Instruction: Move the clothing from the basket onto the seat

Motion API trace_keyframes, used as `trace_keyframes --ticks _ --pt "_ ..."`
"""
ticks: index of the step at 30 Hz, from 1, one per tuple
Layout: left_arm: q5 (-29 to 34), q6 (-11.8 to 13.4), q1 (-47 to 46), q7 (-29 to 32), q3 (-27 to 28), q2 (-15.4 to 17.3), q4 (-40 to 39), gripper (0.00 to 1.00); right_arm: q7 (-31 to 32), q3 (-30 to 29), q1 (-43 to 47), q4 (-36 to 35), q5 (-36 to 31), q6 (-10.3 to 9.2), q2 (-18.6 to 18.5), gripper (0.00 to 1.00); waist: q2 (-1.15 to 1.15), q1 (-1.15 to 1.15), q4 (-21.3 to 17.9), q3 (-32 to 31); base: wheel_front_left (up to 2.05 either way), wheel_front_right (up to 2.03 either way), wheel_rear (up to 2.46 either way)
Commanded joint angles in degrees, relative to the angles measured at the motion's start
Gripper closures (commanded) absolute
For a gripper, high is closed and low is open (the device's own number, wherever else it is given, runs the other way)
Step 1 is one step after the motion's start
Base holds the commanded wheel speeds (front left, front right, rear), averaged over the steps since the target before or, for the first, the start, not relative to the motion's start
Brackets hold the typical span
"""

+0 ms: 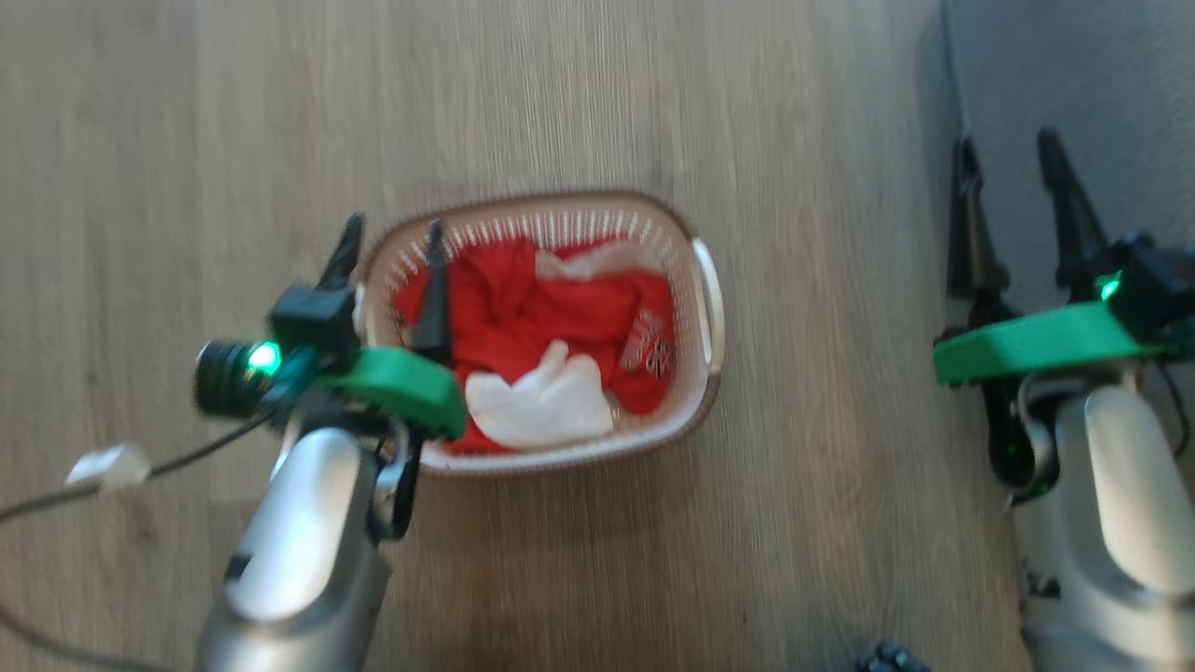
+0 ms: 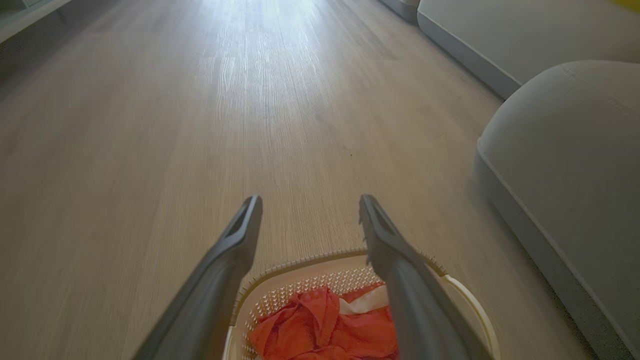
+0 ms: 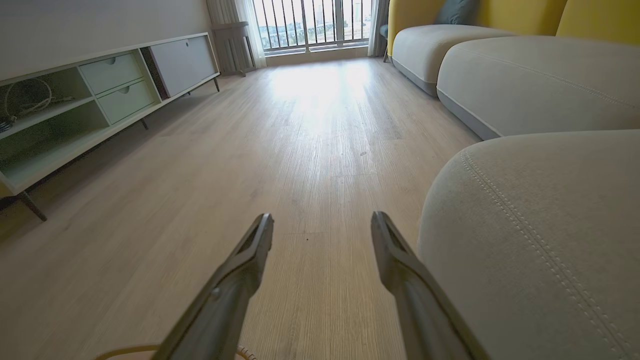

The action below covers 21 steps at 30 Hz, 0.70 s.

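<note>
The cream basket (image 1: 702, 280) stands on the wooden floor in the middle of the head view, holding red and white clothing (image 1: 532, 308). My left gripper (image 1: 392, 233) hangs open over the basket's left rim, one finger outside it and one above the clothing, holding nothing. In the left wrist view the left gripper (image 2: 309, 206) points past the basket (image 2: 280, 280) and the red clothing (image 2: 320, 325). The grey seat (image 1: 1074, 84) lies at the right; my right gripper (image 1: 1008, 154) is open over its edge. In the right wrist view the right gripper (image 3: 322, 225) is beside the seat (image 3: 540, 225).
A low pale green sideboard (image 3: 90, 100) with shelves and drawers lines the far left wall. More grey cushions (image 3: 540, 80) with yellow backs continue beyond the seat. A barred window (image 3: 315, 25) closes the room's far end. A cable with a white tag (image 1: 107, 467) trails by my left arm.
</note>
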Motion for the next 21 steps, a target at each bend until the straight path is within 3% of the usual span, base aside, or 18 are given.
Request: trace_keyframes --ticks 1,9,21 --pt "1.1 -0.4 -2.8 -0.7 -0.5 0.7 0.6 0.0 -0.5 1.0 -1.3 -2.0 0.7 -0.01 0.1 0.0 0.0 -0.02 -0.9 9.6 0.0 0.0 0.0" --pt "1.9 2.1 -17.7 0.2 -9.5 0.7 22.7 0.0 -0.5 2.9 -5.2 -3.4 2.8 -0.01 0.2 0.0 0.0 -0.02 -3.1 17.4 0.0 0.0 0.0" --pt "-0.7 4.0 -32.8 5.8 -17.0 0.7 41.9 0.0 -0.5 4.8 -6.3 -6.0 5.3 -0.01 0.2 0.0 0.0 -0.02 -7.0 22.9 0.0 0.0 0.0"
